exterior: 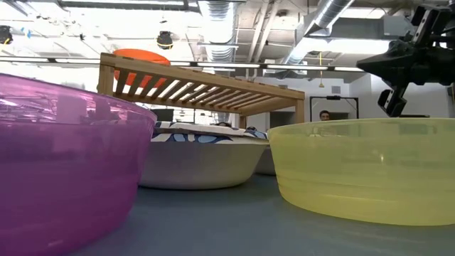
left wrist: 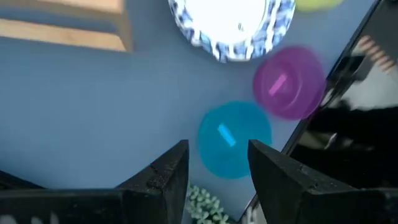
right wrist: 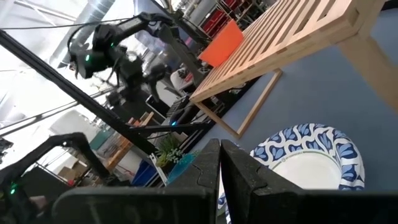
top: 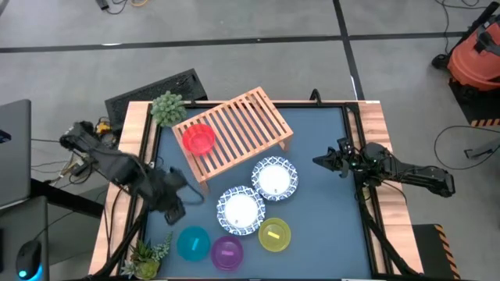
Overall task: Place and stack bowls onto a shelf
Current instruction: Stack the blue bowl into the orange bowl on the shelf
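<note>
Red bowl (top: 198, 139) rests on the shelf (top: 244, 125); white bowls (top: 274, 179), yellow, purple and cyan bowl (left wrist: 233, 139) lie before the shelf on blue table (top: 320, 203); left gripper (left wrist: 217, 171) empty, fingers parted above the cyan bowl; right gripper (right wrist: 220, 163) closed, empty, right of the shelf.

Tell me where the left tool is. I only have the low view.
Observer: Left tool hangs over the table's left side, open and empty, pointed at the cyan bowl.
Operator: Red bowl?
Observer: The red bowl sits on the shelf, at the end nearer the left arm.
Operator: Right tool?
Observer: Right tool is shut and empty, near the table's right edge.
</note>
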Available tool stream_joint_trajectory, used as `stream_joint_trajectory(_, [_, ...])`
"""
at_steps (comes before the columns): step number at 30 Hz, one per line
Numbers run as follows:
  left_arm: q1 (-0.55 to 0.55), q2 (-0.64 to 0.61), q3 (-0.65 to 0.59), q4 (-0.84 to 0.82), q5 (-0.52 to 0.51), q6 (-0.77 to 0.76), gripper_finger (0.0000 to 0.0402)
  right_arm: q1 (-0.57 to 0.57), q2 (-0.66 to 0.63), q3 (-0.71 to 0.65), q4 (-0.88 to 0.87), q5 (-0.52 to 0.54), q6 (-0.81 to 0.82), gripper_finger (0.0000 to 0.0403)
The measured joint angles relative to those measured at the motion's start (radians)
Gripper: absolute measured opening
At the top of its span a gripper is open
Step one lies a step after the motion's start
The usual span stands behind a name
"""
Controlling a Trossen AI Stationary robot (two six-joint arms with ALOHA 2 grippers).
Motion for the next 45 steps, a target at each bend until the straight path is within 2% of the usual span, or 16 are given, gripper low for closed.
stream_joint_trajectory(9, [-0.094, 0.171, 0.0, 0.016, 0.009, -0.027, 0.0221, 0.0, 0.0, 0.0, 0.0, 0.002, 0.0, 0.0042])
stream_joint_trajectory(13, [-0.113, 0.263, 0.0, 0.038, 0.029, 0.006, 0.0252, 0.0, 0.0, 0.0, 0.0, 0.001, 0.0, 0.0042])
stream_joint_trajectory(17, [-0.119, 0.351, 0.0, 0.051, 0.089, 0.062, 0.026, 0.0, 0.0, 0.0, 0.0, 0.001, 0.0, 0.0042])
stream_joint_trajectory(23, [-0.121, 0.443, -0.001, 0.092, 0.088, 0.141, 0.0261, 0.0, 0.0, 0.0, 0.0, 0.001, 0.0, 0.0042])
stream_joint_trajectory(27, [-0.121, 0.447, -0.024, 0.166, 0.062, 0.154, 0.0261, 0.0, 0.0, 0.0, 0.0, 0.0, 0.001, 0.0042])
stream_joint_trajectory(36, [-0.134, 0.368, -0.248, 0.322, 0.091, 0.012, 0.0261, 0.0, 0.0, 0.0, 0.0, -0.001, 0.016, 0.0042])
stream_joint_trajectory(39, [-0.132, 0.368, -0.286, 0.33, 0.09, 0.011, 0.0261, 0.0, 0.0, 0.0, 0.0, -0.001, 0.033, 0.0042])
stream_joint_trajectory(45, [-0.129, 0.366, -0.33, 0.477, 0.122, 0.042, 0.0256, 0.0, 0.0, 0.0, 0.0, -0.001, 0.037, 0.0042])
